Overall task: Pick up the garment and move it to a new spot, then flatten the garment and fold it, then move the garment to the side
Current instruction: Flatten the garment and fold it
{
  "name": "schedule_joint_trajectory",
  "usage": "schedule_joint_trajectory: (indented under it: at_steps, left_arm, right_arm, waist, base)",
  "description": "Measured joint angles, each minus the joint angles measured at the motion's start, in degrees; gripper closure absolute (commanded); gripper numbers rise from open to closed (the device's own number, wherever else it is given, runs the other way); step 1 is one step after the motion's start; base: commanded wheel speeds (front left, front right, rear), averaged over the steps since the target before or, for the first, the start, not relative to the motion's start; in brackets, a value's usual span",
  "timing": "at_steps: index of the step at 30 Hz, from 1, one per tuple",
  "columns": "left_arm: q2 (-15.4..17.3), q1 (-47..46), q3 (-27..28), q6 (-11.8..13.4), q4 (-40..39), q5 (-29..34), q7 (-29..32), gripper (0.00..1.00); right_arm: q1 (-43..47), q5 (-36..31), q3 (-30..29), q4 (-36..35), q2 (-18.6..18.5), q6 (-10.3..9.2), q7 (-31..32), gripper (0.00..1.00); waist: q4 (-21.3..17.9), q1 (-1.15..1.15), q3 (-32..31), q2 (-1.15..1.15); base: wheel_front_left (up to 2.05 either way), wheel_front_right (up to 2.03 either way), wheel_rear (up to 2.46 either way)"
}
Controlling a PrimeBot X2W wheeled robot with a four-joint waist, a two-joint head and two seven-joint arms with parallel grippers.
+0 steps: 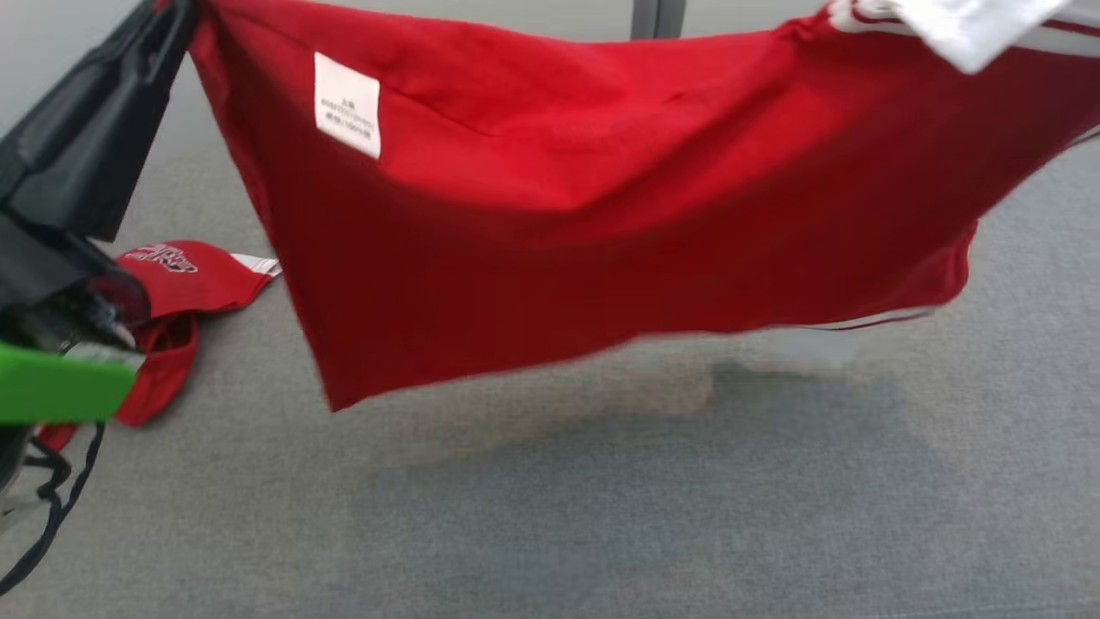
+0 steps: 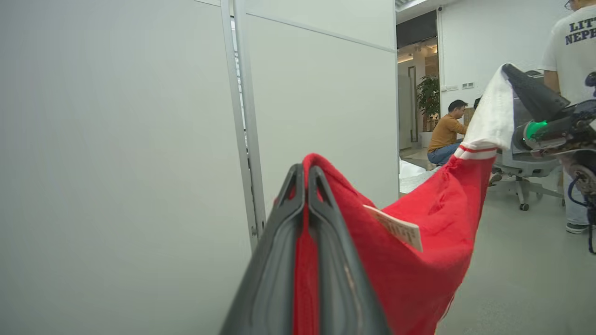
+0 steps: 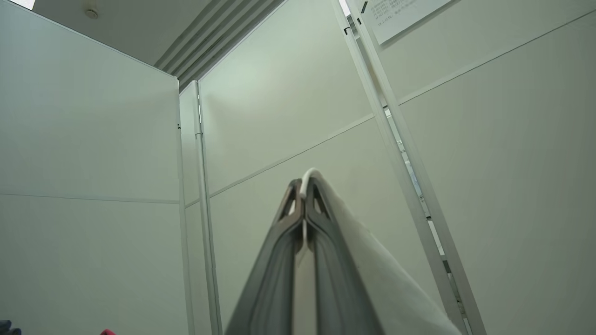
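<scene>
The garment (image 1: 601,198) is a red top with a white care label (image 1: 346,105) and a white, red-striped sleeve (image 1: 962,26). It hangs stretched in the air above the grey surface (image 1: 653,516). At the upper left of the head view, my left gripper (image 1: 180,13) holds one red corner. In the left wrist view the left gripper (image 2: 305,179) is shut on red cloth (image 2: 419,260), and my right gripper (image 2: 510,70) grips the white sleeve at the far end. In the right wrist view the right gripper (image 3: 305,186) is shut on white fabric (image 3: 396,298).
A second red piece with a printed logo (image 1: 185,275) lies on the grey surface at the left. White partition walls (image 2: 116,163) stand close behind. Beyond them are a seated person (image 2: 447,135), a standing person (image 2: 572,46) and an office chair (image 2: 521,177).
</scene>
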Motion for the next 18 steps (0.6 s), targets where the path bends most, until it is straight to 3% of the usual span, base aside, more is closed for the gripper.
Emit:
schedule_joint_trajectory:
  at_steps: [5,9,13,14,18]
  left_arm:
    - [0.79,0.02,1.99,1.76,-8.81,-8.22,5.24,1.0]
    - [3.23,0.07,1.1,4.06,-7.78,-10.45,10.88,1.0]
    - [2.89,-0.25,-1.25,6.04,0.8,-14.79,15.35,1.0]
    - [3.69,-2.4,-3.07,6.46,6.05,-13.56,17.77,1.0]
    - [2.72,-11.28,-5.61,8.18,16.13,-8.91,19.35,1.0]
  right_arm:
    - [0.99,4.58,-3.13,-10.43,-0.34,-2.94,4.53,1.0]
    - [3.54,6.53,-2.74,-9.78,-1.83,-3.82,10.79,1.0]
    - [3.61,8.4,1.59,-1.44,-1.64,-3.98,16.17,1.0]
    - [2.65,8.53,3.98,4.77,-0.36,-4.05,17.98,1.0]
    - [-5.44,4.02,5.16,18.49,3.65,-4.46,18.34,1.0]
  waist:
    - [-2.31,0.0,0.64,0.0]
    - [-3.39,0.0,2.66,0.0]
    - [-3.81,0.0,5.46,0.0]
    - [-3.83,0.0,6.92,0.0]
    - [-3.51,0.0,9.9,0.0]
  base:
    - [0.0,0.0,0.0]
    - [0.0,0.0,0.0]
    - [0.0,0.0,0.0]
    - [0.0,0.0,0.0]
    - [0.0,0.0,0.0]
